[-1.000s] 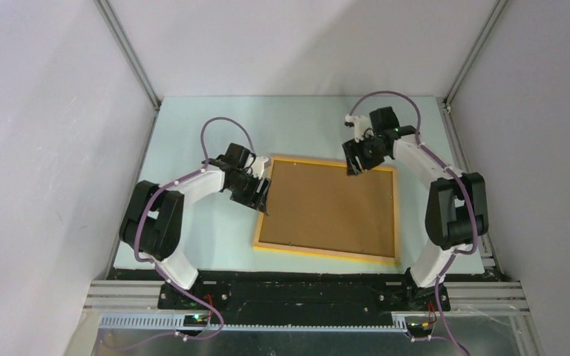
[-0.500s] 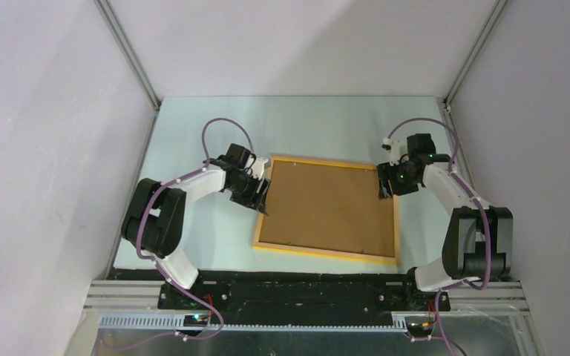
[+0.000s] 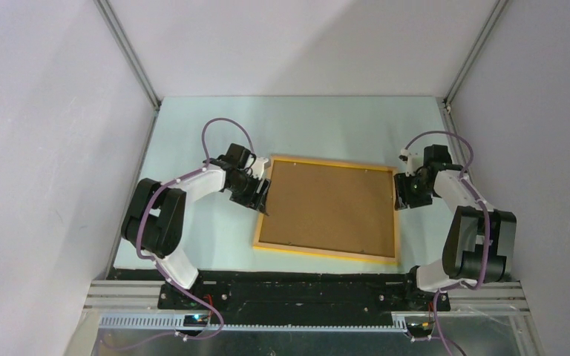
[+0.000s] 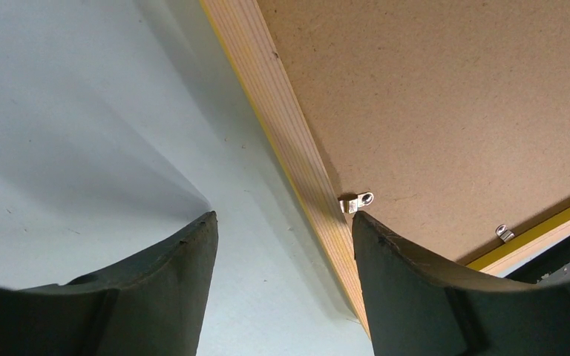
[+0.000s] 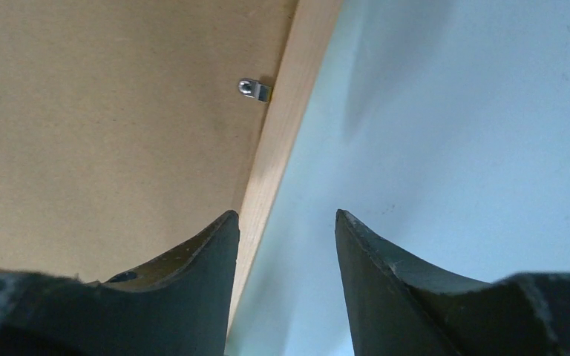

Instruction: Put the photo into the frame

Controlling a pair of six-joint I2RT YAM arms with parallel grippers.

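Note:
The yellow-orange frame (image 3: pixel 326 254) lies face down on the pale blue table, with the brown backing board (image 3: pixel 330 208) filling it. The photo is hidden. My left gripper (image 3: pixel 261 194) is open and low at the frame's left rail (image 4: pixel 282 111). One finger is over the table and the other over the board, beside a small metal clip (image 4: pixel 357 202). My right gripper (image 3: pixel 403 194) is open at the frame's right rail (image 5: pixel 297 81). One finger is over the board and the other over the table, below a metal clip (image 5: pixel 254 90).
A second metal clip (image 4: pixel 503 232) sits at the board's near edge. Grey walls with metal posts close in the table on the left, the right and the back. The black base rail (image 3: pixel 304 291) runs along the near edge.
My right gripper has swung from the frame's far right corner outward and nearer, to the frame's right rail. The left gripper has hardly moved.

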